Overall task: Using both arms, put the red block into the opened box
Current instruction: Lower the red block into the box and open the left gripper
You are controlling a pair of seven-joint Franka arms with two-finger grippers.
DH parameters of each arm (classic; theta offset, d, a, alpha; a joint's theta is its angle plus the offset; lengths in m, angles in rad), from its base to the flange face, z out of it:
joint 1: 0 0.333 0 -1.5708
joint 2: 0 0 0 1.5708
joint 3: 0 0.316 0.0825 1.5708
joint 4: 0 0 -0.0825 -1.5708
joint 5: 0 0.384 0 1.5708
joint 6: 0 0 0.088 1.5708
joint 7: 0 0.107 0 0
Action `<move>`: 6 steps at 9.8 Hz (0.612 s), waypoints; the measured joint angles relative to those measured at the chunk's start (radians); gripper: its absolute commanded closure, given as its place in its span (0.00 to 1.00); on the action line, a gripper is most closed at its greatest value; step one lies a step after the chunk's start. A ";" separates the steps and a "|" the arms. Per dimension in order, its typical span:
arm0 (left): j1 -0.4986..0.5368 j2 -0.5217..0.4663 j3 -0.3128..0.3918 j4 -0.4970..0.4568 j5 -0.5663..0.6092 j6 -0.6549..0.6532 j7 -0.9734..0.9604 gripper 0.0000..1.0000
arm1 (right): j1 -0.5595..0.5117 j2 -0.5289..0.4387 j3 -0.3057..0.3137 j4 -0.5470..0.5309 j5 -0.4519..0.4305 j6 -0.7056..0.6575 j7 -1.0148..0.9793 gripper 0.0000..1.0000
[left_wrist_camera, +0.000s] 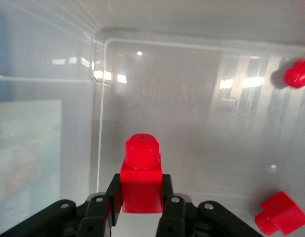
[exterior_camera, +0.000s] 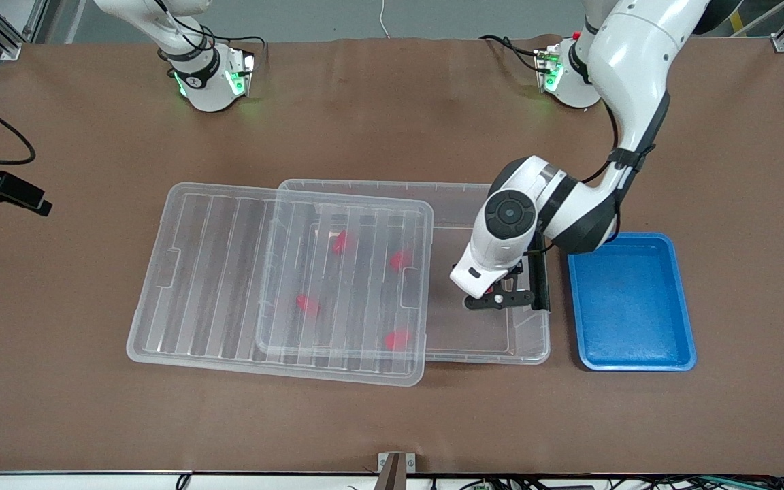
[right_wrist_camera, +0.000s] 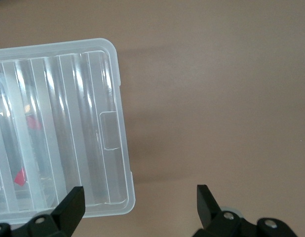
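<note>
The clear box (exterior_camera: 487,355) lies mid-table. Its ribbed lid (exterior_camera: 229,272) is slid partly off toward the right arm's end and still covers much of the box. My left gripper (exterior_camera: 499,298) is lowered into the uncovered end, beside the black clip handle (exterior_camera: 540,275). It is shut on a red block (left_wrist_camera: 141,173), stub pointing away from the fingers (left_wrist_camera: 113,192), well above the box floor. Several other red blocks (exterior_camera: 341,241) lie in the box under the lid; two show nearby (left_wrist_camera: 281,219). My right gripper (right_wrist_camera: 140,202) hangs open over bare table by a lid corner (right_wrist_camera: 113,163).
A shallow blue tray (exterior_camera: 630,303) lies beside the box toward the left arm's end, nothing in it. The box's clear wall (left_wrist_camera: 95,113) rises close to the held block. Brown table surface (exterior_camera: 392,422) surrounds everything.
</note>
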 measured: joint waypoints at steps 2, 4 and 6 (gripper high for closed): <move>0.001 0.010 0.001 -0.092 0.001 0.127 0.000 0.97 | 0.000 0.000 0.000 0.000 0.000 0.000 0.000 0.00; 0.002 0.039 0.001 -0.138 0.003 0.245 0.007 0.94 | 0.000 0.000 0.000 0.000 0.001 0.000 0.000 0.00; 0.006 0.067 0.004 -0.142 0.018 0.283 0.067 0.53 | 0.000 0.000 0.000 0.000 0.001 0.000 0.000 0.00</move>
